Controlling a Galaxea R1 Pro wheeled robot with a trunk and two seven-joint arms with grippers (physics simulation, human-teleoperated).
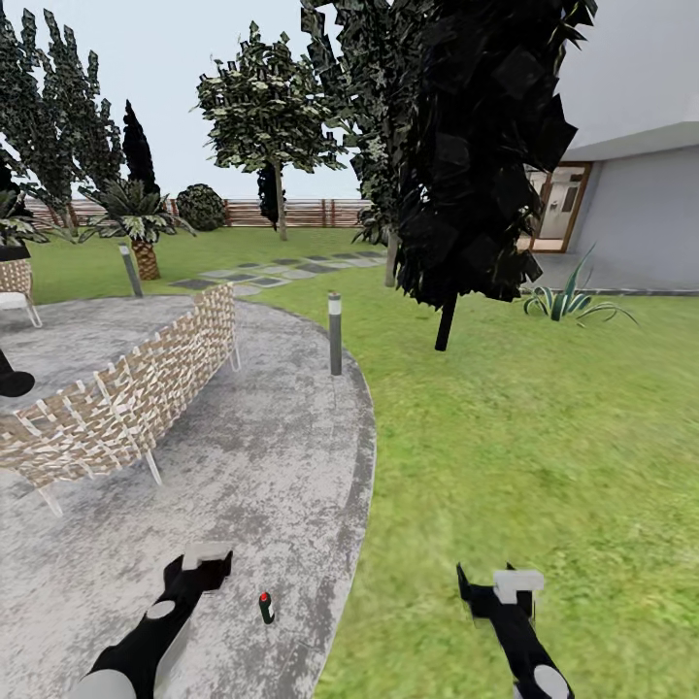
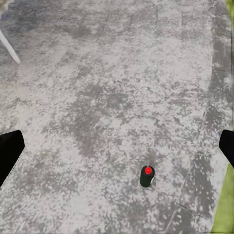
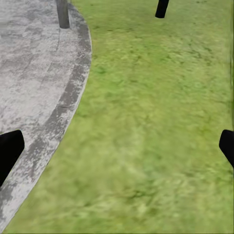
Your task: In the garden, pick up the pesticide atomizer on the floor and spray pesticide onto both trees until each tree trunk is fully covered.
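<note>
The pesticide atomizer (image 1: pixel 264 608) stands upright on the grey concrete floor (image 1: pixel 252 456), a slim dark cylinder with a red dot on its cap. My left gripper (image 1: pixel 206 561) hangs open just left of it and above the paving. Seen from the left wrist, the atomizer (image 2: pixel 147 176) lies between and beyond the spread fingertips (image 2: pixel 9 152). My right gripper (image 1: pixel 497 582) is open over the lawn (image 3: pixel 146 122), holding nothing. One tree's pale trunk (image 1: pixel 281 206) rises far back by the fence. Another pale trunk (image 1: pixel 390 260) shows partly behind dark foliage.
A woven wicker bench (image 1: pixel 126 393) stands on the paving ahead-left. A grey bollard light (image 1: pixel 335 333) marks the curved paving edge. A near-black cone tree (image 1: pixel 476 146) with a dark trunk (image 1: pixel 445 325) stands on the lawn. Stepping slabs (image 1: pixel 262 274), fence (image 1: pixel 301 212) and house (image 1: pixel 631 204) lie beyond.
</note>
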